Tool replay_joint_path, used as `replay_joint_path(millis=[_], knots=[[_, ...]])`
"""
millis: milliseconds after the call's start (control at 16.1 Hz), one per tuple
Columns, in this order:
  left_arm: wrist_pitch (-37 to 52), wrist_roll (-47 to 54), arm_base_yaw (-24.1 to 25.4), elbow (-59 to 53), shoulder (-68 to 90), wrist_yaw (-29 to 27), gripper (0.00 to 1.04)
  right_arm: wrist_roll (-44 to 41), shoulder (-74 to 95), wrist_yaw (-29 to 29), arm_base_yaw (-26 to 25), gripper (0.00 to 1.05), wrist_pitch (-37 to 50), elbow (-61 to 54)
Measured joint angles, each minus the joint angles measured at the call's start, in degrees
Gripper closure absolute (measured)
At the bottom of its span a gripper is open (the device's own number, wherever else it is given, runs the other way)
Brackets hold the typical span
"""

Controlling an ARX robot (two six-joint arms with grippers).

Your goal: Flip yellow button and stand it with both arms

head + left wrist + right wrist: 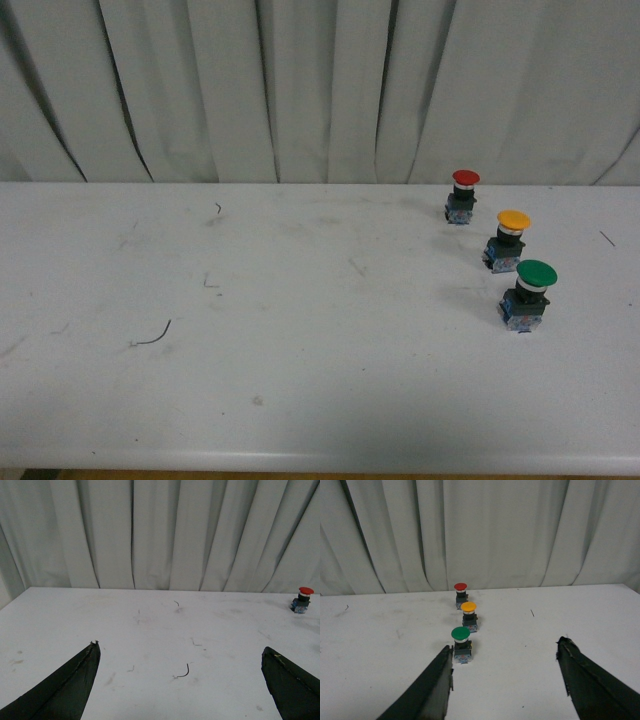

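Green button (528, 290) nearest, upright on white table (300, 330), right side. Yellow button (509, 238) just beyond, upright, cap up; red button (462, 195) farthest, near curtain (320, 90). Front view: no arms visible. Right wrist view: right gripper (505, 667) released, jaws spread wide, empty, green button beside one finger. Left wrist view: left gripper (180, 672) released, empty, over bare table; only red button visible.
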Motion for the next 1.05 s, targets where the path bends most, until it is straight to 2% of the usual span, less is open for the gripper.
replay_joint_path(millis=[124,310,434,1054], knots=[[0.0,0.0,0.0,0.0,0.0,0.0,0.07,0.0,0.0,0.0,0.0,0.32,0.0,0.0],[0.0,0.0,0.0,0.0,0.0,0.0,0.07,0.02,0.0,0.0,0.0,0.05,0.0,0.0],[0.0,0.0,0.0,0.0,0.0,0.0,0.07,0.0,0.0,0.0,0.0,0.08,0.0,0.0],[0.0,0.0,0.0,0.0,0.0,0.0,0.07,0.0,0.0,0.0,0.0,0.06,0.0,0.0]])
